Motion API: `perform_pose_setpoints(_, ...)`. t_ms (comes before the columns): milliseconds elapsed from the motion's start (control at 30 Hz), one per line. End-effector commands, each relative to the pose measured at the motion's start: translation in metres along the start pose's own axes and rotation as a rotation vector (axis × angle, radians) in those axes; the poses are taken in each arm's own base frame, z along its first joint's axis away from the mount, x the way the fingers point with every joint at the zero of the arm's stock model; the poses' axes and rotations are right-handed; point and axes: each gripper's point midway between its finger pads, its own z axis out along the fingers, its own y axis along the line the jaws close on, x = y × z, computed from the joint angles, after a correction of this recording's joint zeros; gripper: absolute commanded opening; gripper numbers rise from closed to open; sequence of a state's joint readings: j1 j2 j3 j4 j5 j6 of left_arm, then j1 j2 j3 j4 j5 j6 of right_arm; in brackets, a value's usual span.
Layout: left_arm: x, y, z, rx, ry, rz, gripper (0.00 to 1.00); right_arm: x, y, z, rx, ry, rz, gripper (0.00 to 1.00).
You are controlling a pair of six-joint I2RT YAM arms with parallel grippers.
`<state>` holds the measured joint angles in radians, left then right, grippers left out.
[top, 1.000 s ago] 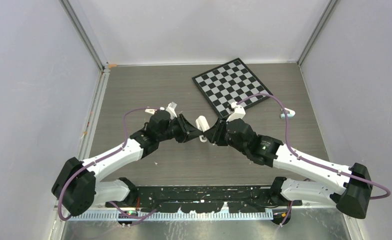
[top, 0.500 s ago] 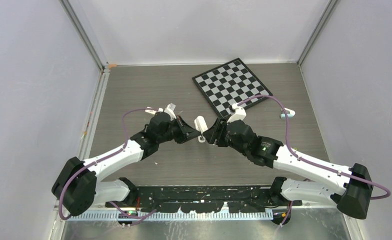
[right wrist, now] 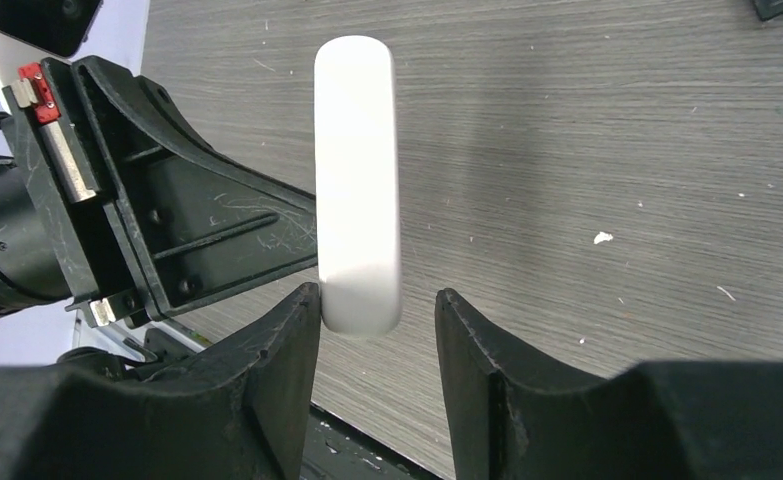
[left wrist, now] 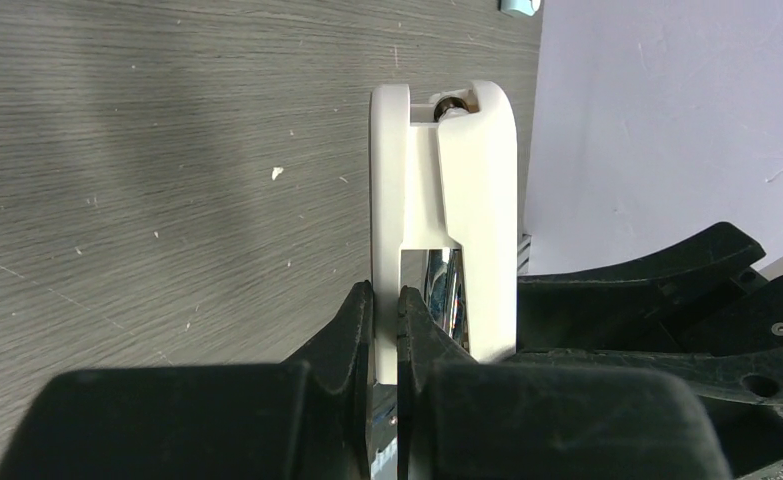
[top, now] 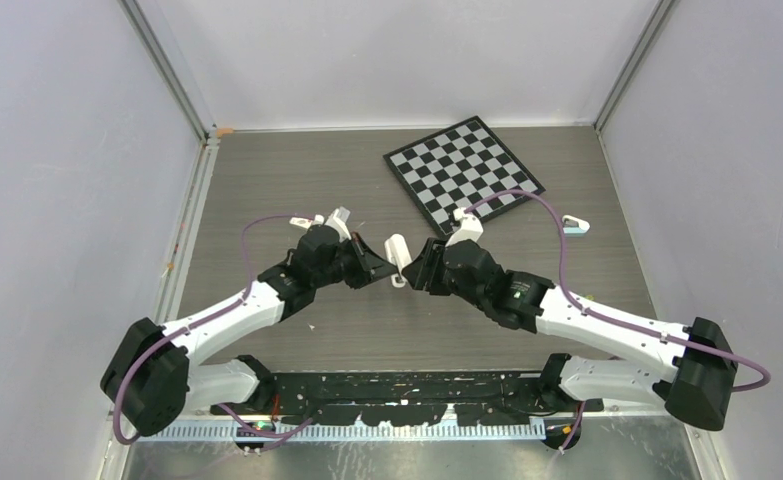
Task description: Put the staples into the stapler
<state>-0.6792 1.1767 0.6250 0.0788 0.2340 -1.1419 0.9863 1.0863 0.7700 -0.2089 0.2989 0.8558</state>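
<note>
While L gripper (left wrist: 385,305) pinches stapler (left wrist: 477,200), R gripper (right wrist: 377,300) flanks it loosely.

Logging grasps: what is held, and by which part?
Left gripper pinches the stapler by the end of one thin white arm; right gripper straddles it, unclamped.

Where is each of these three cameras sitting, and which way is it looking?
Top external: fixed above and behind, looking down at the table; left arm and right arm show.
Left wrist: on the left arm, looking along its jaws, shut on the stapler.
Right wrist: on the right arm, looking past its open jaws at the stapler.
Shared: all three show the stapler.
</note>
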Motion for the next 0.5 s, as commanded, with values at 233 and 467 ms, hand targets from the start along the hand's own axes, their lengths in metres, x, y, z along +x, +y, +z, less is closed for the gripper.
perform_pose_setpoints(233, -0.0143, -0.0325, -0.013, 0.096, -0.054, 0.047, 0.0, -0.0041, 0.0166, 0.0091, -0.036, 0.002, -0.008, 0.51)
perform_pose_setpoints(467, -0.0137, -0.0306, -0.0164, 0.092, -0.055, 0.068, 0.0, -0.0091, 0.018, 0.0046, -0.04, -0.012, -0.019, 0.35)
